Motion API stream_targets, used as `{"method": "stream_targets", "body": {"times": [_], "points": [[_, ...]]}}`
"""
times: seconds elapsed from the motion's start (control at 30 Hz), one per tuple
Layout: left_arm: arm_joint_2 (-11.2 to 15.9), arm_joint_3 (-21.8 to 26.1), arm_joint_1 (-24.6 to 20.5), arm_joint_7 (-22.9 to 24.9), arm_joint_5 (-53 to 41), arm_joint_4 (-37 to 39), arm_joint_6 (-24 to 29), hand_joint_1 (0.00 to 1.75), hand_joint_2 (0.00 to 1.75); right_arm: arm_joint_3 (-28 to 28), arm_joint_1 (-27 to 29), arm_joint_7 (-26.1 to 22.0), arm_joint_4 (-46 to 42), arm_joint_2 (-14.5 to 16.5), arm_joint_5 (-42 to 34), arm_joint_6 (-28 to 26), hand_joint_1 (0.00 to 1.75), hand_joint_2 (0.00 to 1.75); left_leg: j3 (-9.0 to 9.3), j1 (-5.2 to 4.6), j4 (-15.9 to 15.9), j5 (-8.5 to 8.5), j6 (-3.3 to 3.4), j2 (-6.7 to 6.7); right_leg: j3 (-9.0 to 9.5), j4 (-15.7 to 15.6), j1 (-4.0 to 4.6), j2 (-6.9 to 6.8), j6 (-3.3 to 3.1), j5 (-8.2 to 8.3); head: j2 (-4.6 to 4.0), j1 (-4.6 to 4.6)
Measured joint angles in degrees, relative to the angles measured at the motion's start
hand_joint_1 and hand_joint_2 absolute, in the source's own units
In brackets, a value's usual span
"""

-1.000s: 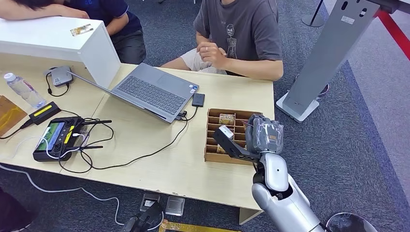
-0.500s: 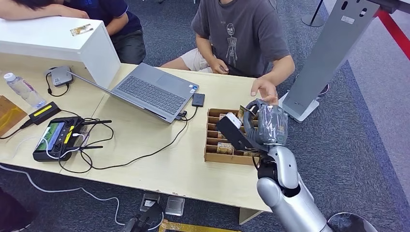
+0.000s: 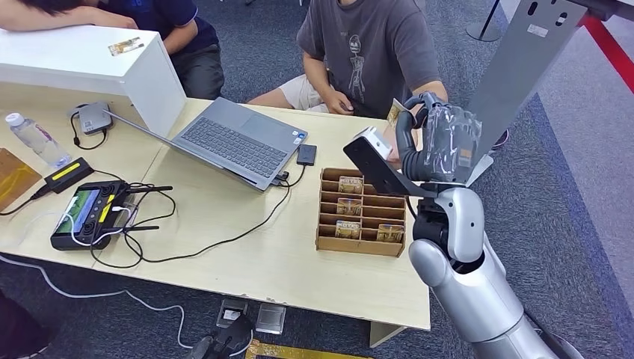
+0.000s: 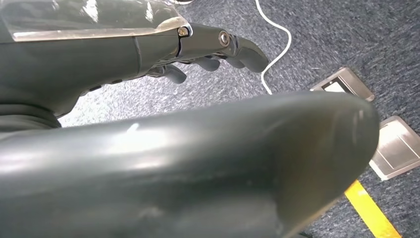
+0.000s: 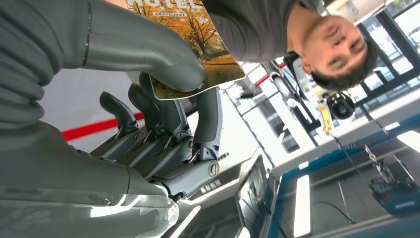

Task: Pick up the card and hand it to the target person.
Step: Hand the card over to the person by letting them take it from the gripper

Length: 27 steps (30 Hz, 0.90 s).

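One card [image 5: 190, 47], pinched between the right hand's [image 3: 437, 142] thumb and fingers [image 5: 163, 111], has been raised from the tray [image 3: 362, 244] toward the person [image 3: 374, 52] at twelve o'clock; handover seems imminent.

A long table [image 3: 247, 262] with a light wood top is seen in the head view. An open grey laptop [image 3: 232, 142] is set near the middle, with a small black box [image 3: 306, 155] just beside it. A brown wooden tray [image 3: 361, 213] with many slots is placed near the right end, and small cards are kept in it. A black controller with a screen [image 3: 86, 213] and tangled black cables [image 3: 161, 224] are laid on the left. A water bottle [image 3: 34, 138] is laid at the far left, near a big white box [image 3: 97, 71].
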Motion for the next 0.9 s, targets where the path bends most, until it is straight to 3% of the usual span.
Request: {"method": "stream_targets", "body": {"times": [0.47,0.5,0.6,0.63,0.67,0.9], "points": [[-0.52,-0.77,-0.58,0.28,-1.68,-0.08,-0.15,0.00,0.00,1.64,-6.22,-0.94,14.37,1.20,4.36,-3.36,1.51,1.75,-0.03,0.00,0.00,0.00,0.00,-0.03,0.00,0.00,0.00,-0.02,0.00,0.00,0.00,-0.01],[-0.56,-0.86,-0.60,0.30,-1.78,-0.10,-0.15,0.00,0.00,1.83,-6.47,-1.08,15.56,1.40,4.64,-3.40,1.37,1.75,-0.03,0.00,0.00,0.00,0.00,-0.03,0.00,0.00,0.00,-0.02,0.00,0.00,0.00,-0.01],[-0.62,-0.99,-0.68,0.37,-1.90,-0.22,-0.14,0.00,0.00,2.50,-7.08,-1.40,19.23,2.03,5.64,-3.74,0.32,1.75,-0.03,0.00,0.00,0.00,0.00,-0.03,0.00,0.01,0.00,-0.02,0.00,0.00,0.00,-0.01],[-0.63,-1.01,-0.69,0.37,-1.91,-0.26,-0.12,0.00,0.00,2.68,-7.18,-1.50,20.41,2.24,5.93,-3.93,0.08,1.75,-0.03,0.00,0.00,0.00,0.00,-0.03,0.00,0.01,0.00,-0.02,0.00,0.00,0.00,0.01],[-0.64,-1.02,-0.70,0.37,-1.91,-0.29,-0.08,0.00,0.00,2.83,-7.23,-1.63,21.52,2.45,6.11,-4.17,0.00,1.75,-0.03,0.00,0.00,0.00,0.00,-0.03,0.00,0.01,0.00,-0.02,0.00,0.00,0.00,0.02],[-0.65,-1.03,-0.69,0.39,-1.78,-0.31,0.15,0.00,0.00,4.06,-7.29,-2.86,27.85,4.10,6.01,-5.49,0.00,1.75,-0.04,0.00,0.00,0.00,0.00,-0.03,-0.01,0.01,0.00,-0.02,0.00,0.00,0.00,0.03]]}}
